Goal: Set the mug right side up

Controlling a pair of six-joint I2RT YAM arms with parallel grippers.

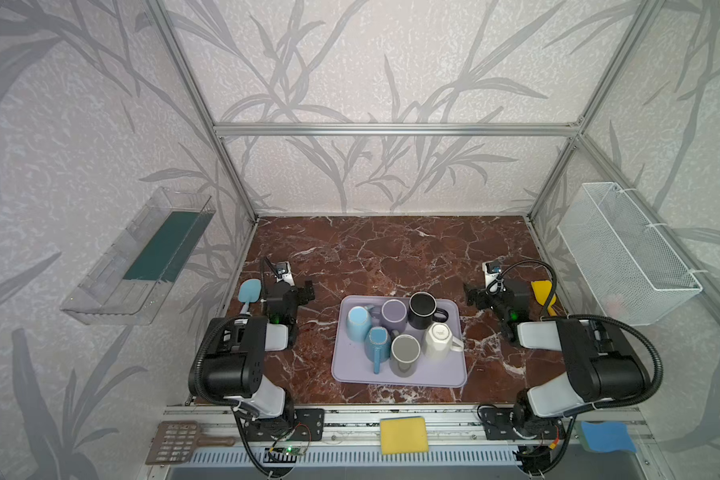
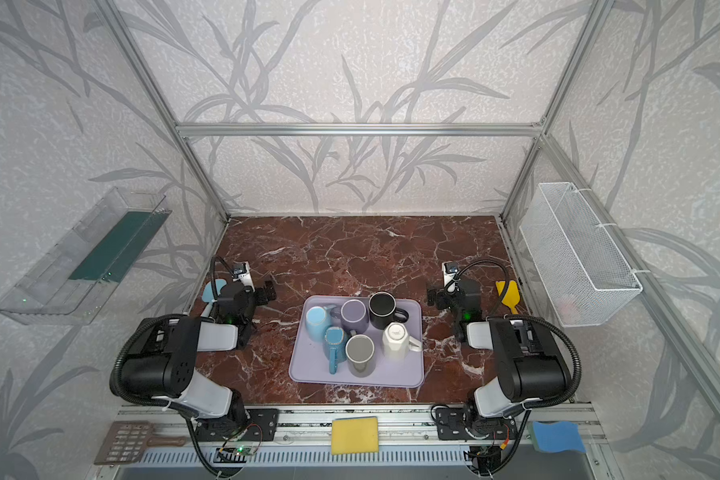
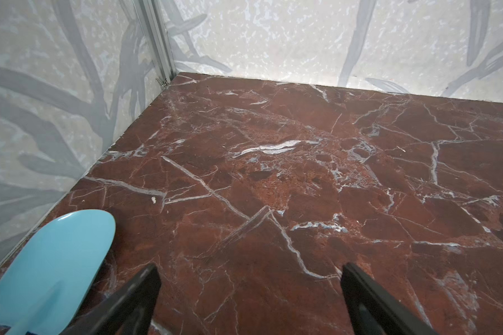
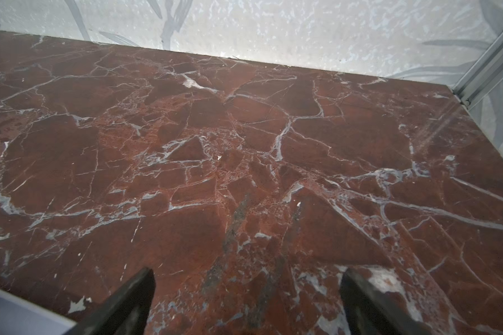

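**Mugs await righting:** A white faceted mug (image 1: 439,338) stands mouth-down on the right side of a lavender tray (image 1: 350,376). Its flat base, with a small maker's mark, faces the camera, and its handle juts toward the tray's right edge. It looks the clearest candidate for righting. The light blue mug (image 1: 357,322) toward the tray's far left also appears to show its base, so which one the task means cannot be told.

A grey mug (image 1: 405,353) sits just beside the white one on its left. A black mug (image 1: 422,308), mouth open upward, stands just behind it, and a teal mug (image 1: 377,343) stands to the left of the grey.

By its look the white mug is glazed ceramic: rigid, fairly heavy for its size, slick, and liable to chip if dropped or knocked against its neighbours. With the rim down on the tray, the likeliest holds are the exposed handle or a pinch across the body from the free right side. It will need room above the tray to swing over.

The tray rests at the near middle of a red marble table (image 1: 391,249). The left gripper (image 3: 249,269) and right gripper (image 4: 247,272) flank the tray, well apart from the mugs. Each has its jaws spread wide with nothing between them, pointed at bare marble. A light blue spatula (image 3: 50,261) lies by the left gripper, a yellow spatula (image 1: 542,291) by the right.
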